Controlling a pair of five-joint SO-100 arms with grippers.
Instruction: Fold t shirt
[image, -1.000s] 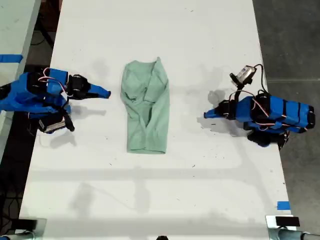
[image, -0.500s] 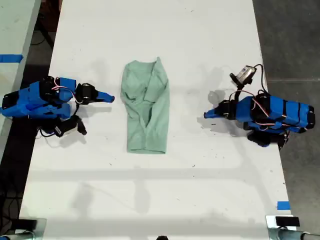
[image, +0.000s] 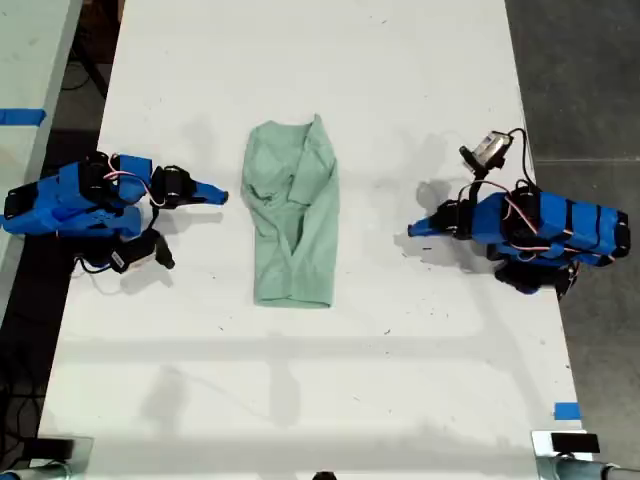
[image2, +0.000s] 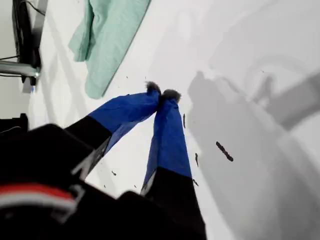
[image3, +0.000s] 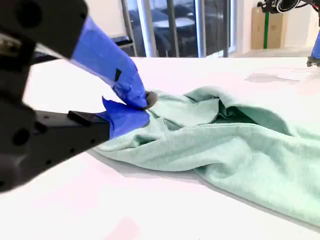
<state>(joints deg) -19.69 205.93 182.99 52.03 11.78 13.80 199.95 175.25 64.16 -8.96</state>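
- Since a second ago, our second pincer (image: 222, 195) has swung nearer the t shirt (image: 292, 215); it is clenched, empty, just beside the edge.
- Our first pincer (image: 412, 230) is clenched, well apart.
- T shirt: mid-surface (image: 400, 80) (narrow strip).
- Release before pinching all layers.
- Count: one t shirt, two pincers.

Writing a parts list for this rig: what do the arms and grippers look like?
Both arms have blue shells, black joints and loose red and white wires. My first gripper and second gripper have tapered blue fingers on black bases.
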